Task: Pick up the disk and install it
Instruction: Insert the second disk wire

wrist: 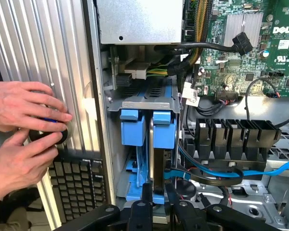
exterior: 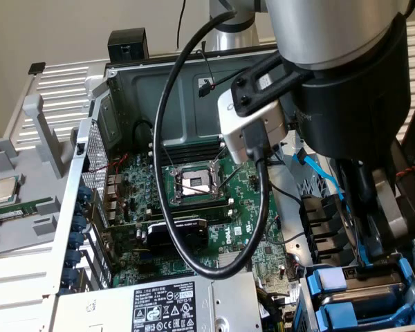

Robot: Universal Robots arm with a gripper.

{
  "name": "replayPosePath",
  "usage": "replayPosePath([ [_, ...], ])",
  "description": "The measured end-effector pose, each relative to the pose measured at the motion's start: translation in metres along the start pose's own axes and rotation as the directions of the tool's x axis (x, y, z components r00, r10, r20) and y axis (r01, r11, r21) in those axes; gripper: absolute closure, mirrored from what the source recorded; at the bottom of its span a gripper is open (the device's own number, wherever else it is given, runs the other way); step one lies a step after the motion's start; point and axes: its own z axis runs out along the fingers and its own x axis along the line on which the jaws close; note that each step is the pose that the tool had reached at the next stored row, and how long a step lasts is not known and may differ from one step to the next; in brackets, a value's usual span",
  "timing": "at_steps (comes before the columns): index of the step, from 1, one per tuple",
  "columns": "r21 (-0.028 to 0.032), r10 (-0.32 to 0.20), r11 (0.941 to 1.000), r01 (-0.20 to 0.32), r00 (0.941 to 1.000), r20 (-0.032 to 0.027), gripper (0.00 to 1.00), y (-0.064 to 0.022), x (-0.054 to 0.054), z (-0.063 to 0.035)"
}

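My gripper (wrist: 156, 202) sits low at the drive cage, fingers drawn in narrow around the edge of the disk (wrist: 160, 166). It stands on edge between my fingertips, dark and thin from this angle, its blue carrier tab (wrist: 164, 129) above it. Grip looks real: the fingers flank the drive on both sides, touching.

Just beside it, in the neighbouring slot, a second blue-framed drive (wrist: 133, 127), already seated. Not mine to touch.

Both sit in the grey metal drive cage (wrist: 149, 100). My disk appears partway into its bay, carrier tab roughly level with the neighbour's. Step in hand, as I judge it: the install, final seating. Pickup is done.

A blue data cable (wrist: 241, 169) curls near my fingers, beside the row of black fan ducts (wrist: 236, 137). It lies close to the bay, so it could snag.

Next move calls for a straight push along the slot rails, no twist, until the carrier clicks flush with its neighbour. Only then ease the fingers apart.

Farther out: the green motherboard (exterior: 194, 207) with its open processor socket (exterior: 194, 183). From the exterior view my arm (exterior: 346, 83) hangs over the case's right side, above the blue carriers.

Outside the case wall, a person's two hands (wrist: 24, 130) work a small round black object. Well apart from my fingers.
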Motion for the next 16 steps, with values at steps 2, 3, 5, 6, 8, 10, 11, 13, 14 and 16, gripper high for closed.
replayPosePath([
  [2, 0.0, -0.001, 1.0, 0.001, 1.0, -0.0015, 0.75, 0.0, 0.0, 0.0],
  [3, 0.0, -0.001, 1.0, 0.001, 1.0, -0.002, 0.75, 0.0, 0.0, 0.0],
  [5, 0.0, -0.001, 1.0, 0.001, 1.0, -0.003, 0.75, 0.0, 0.0, 0.0],
  [6, -0.0001, -0.001, 1.0, 0.001, 1.0, -0.0036, 0.75, -0.0001, 0.0, 0.0],
  [8, -0.0012, -0.002, 1.0, 0.002, 1.0, -0.0039, 0.75, -0.001, 0.0, -0.0002],
  [10, -0.0084, -0.003, 1.0, 0.003, 1.0, -0.0038, 0.75, -0.0037, 0.0, -0.0012],
  [11, -0.0129, -0.003, 0.9999, 0.003, 1.0, -0.0035, 0.75, -0.0049, 0.0, -0.0018],
  [13, -0.0237, -0.005, 0.9997, 0.005, 1.0, -0.0032, 0.75, -0.0074, 0.001, -0.0031],
  [14, -0.0276, -0.005, 0.9996, 0.005, 1.0, -0.0032, 0.75, -0.0087, 0.001, -0.0037],
  [16, -0.0344, -0.006, 0.9994, 0.006, 1.0, -0.003, 0.75, -0.0112, 0.001, -0.0042],
])
